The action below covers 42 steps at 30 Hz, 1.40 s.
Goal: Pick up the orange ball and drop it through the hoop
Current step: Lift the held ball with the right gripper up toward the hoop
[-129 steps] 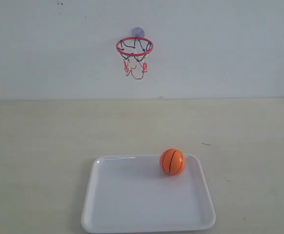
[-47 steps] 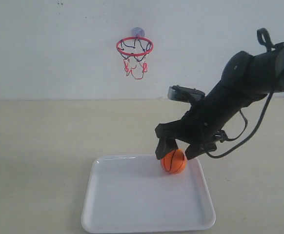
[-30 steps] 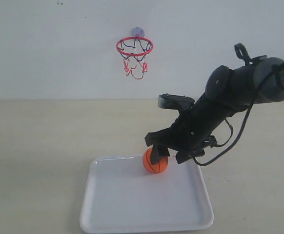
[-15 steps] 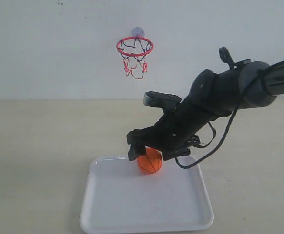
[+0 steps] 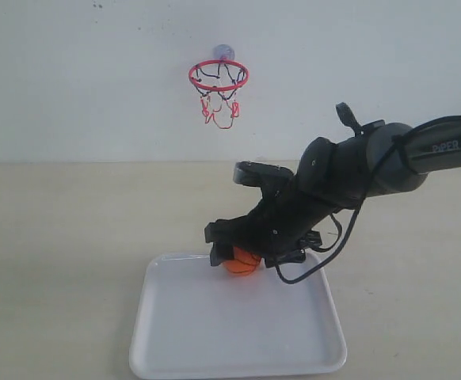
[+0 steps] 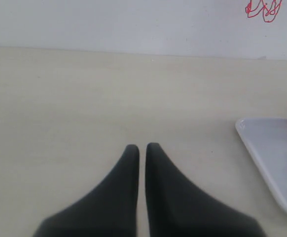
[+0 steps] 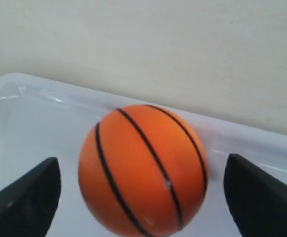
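The orange ball (image 5: 240,262) rests on the white tray (image 5: 238,336) close to its far rim. My right gripper (image 5: 249,257) is lowered over it, open, one finger on each side. In the right wrist view the ball (image 7: 143,170) fills the space between the two dark fingertips (image 7: 32,195), with a gap on both sides. The hoop (image 5: 219,75), with its red ring and string net, hangs on the back wall, up and left of the gripper. My left gripper (image 6: 142,146) is shut with nothing in it, low over bare table; it does not show in the exterior view.
The tray's far-left corner (image 6: 274,148) shows at the edge of the left wrist view, with a bit of the hoop's red net (image 6: 264,7) at the top. A pale tabletop (image 5: 64,237) runs back to a white wall.
The right arm came in from the right and swept left; the ball rolled left along the tray's far rim. The gripper now sits lower, straddling the ball. The tray shifted slightly.
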Available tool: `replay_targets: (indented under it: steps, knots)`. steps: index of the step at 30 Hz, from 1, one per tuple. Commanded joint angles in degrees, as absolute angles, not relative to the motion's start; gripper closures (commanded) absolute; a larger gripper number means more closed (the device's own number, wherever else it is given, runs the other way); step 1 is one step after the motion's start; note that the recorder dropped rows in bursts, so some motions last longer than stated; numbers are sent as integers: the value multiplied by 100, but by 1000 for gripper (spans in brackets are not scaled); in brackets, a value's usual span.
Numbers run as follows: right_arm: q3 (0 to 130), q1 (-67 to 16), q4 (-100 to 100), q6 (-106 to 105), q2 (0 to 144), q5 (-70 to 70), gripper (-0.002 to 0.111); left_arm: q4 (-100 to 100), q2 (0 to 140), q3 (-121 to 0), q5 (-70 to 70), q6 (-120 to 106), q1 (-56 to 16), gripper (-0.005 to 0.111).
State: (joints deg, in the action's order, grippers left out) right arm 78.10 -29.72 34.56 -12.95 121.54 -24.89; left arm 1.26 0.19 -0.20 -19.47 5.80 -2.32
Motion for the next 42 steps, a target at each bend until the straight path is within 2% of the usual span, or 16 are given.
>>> replay_targets:
  steps: [1, 4, 7, 10, 12, 14, 15, 29, 34, 42]
  knots:
    - [7839, -2985, 3423, -1232, 12128, -2194, 25, 133, 0, 0, -1921, 555, -269, 103]
    - [7839, -2985, 3436, -1209, 12128, -2118, 25, 133, 0, 0, -1921, 555, -269, 103]
    - [7839, -2985, 3436, -1209, 12128, -2107, 36, 133, 0, 0, -1921, 555, -269, 103]
    - [7839, -2985, 3436, -1209, 12128, -2181, 60, 133, 0, 0, -1921, 555, -269, 103]
    - [7839, -2985, 3424, -1209, 12128, -2261, 78, 133, 0, 0, -1921, 555, -269, 103]
    - [7839, -2985, 3424, -1283, 12128, -2348, 102, 133, 0, 0, -1921, 555, -269, 103]
    - [7839, -2985, 3404, -1323, 12128, -2377, 108, 133, 0, 0, -1921, 555, -269, 103]
    - [7948, -2652, 3969, -1210, 10877, -2128, 108, 133, 0, 0, -1921, 555, -269, 103]
    - [8435, -2277, 4684, -1197, 10810, -2175, 108, 133, 0, 0, -1921, 555, -269, 103]
    - [9006, -2167, 5378, -1539, 10883, -1378, 108, 133, 0, 0, -1921, 555, -269, 103]
